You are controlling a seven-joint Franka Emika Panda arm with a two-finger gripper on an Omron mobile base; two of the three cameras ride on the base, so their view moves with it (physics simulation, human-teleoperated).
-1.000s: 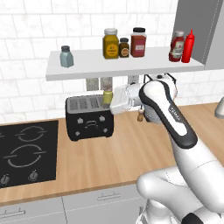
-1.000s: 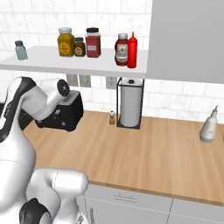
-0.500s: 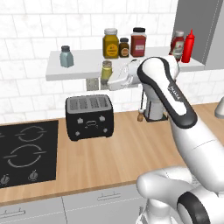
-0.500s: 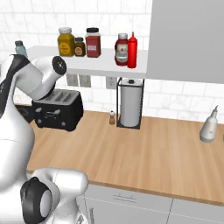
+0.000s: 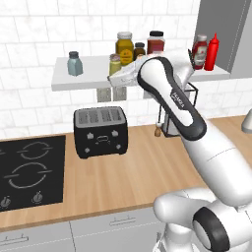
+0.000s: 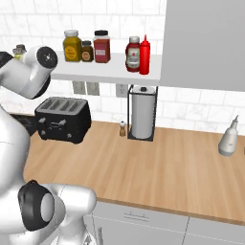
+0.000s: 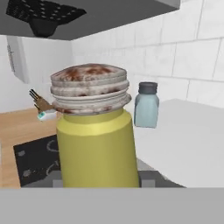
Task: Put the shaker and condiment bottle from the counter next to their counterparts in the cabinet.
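Observation:
My gripper (image 5: pixel 116 75) is shut on the yellow-green shaker (image 5: pixel 114 63), holding it upright at shelf height over the front edge of the cabinet's white shelf board (image 5: pixel 83 79). In the hand view the shaker (image 7: pixel 94 140) looms close, with the pale blue-grey shaker (image 7: pixel 145 105) standing behind it on the shelf (image 7: pixel 188 131); that blue-grey shaker (image 5: pixel 74 63) stands further left along the board. The stout red condiment bottle (image 5: pixel 199 51) stands on the shelf right beside the tall red squeeze bottle (image 5: pixel 212 51), by the grey cabinet panel (image 5: pixel 231 29). Wooden counter (image 5: pixel 133 172) lies below.
A mustard jar (image 5: pixel 124 47), a small dark jar (image 5: pixel 140 49) and a red jar with black lid (image 5: pixel 155 43) crowd the shelf's middle. Below are a black toaster (image 5: pixel 100 131), a stove (image 5: pixel 29 170), a paper towel holder (image 6: pixel 143 112), a tiny brown shaker (image 6: pixel 122 128) and a grey bottle (image 6: pixel 228 139).
The arm has lifted the yellow-green shaker from in front of the toaster up to shelf level. The grip stays shut on it.

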